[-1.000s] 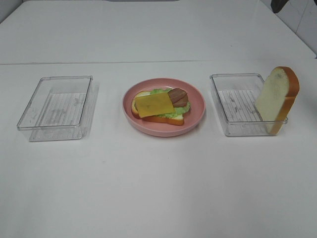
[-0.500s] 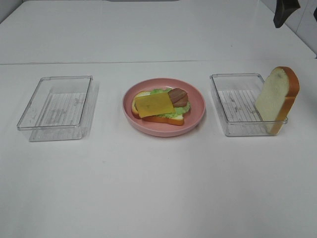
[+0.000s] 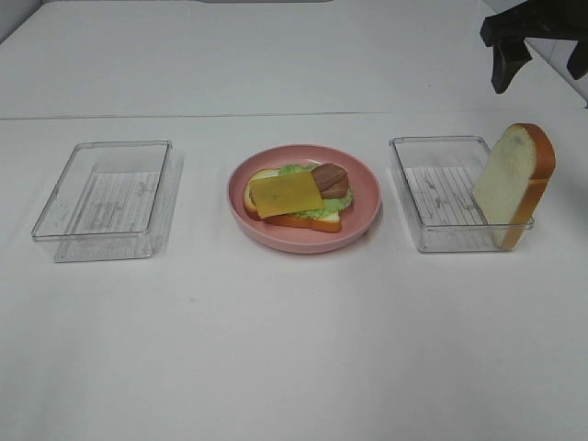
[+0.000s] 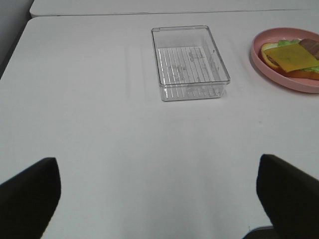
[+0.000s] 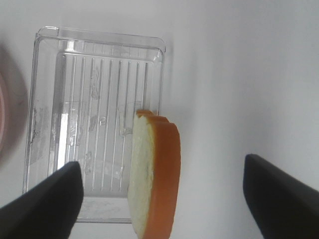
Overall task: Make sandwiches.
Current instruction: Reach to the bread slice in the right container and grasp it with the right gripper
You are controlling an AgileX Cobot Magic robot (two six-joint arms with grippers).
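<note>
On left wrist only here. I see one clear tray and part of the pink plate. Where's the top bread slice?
Observer: The second bread slice stands on edge in another clear tray, on the far side of the pink plate from yours.
Operator: Right gripper on it?
Observer: No. The right gripper is open above the slice, fingers on either side, not touching.
Operator: Plate stack complete otherwise?
Observer: Bottom bread, lettuce, sliced meat and the cheese slice on top; no upper bread.
</note>
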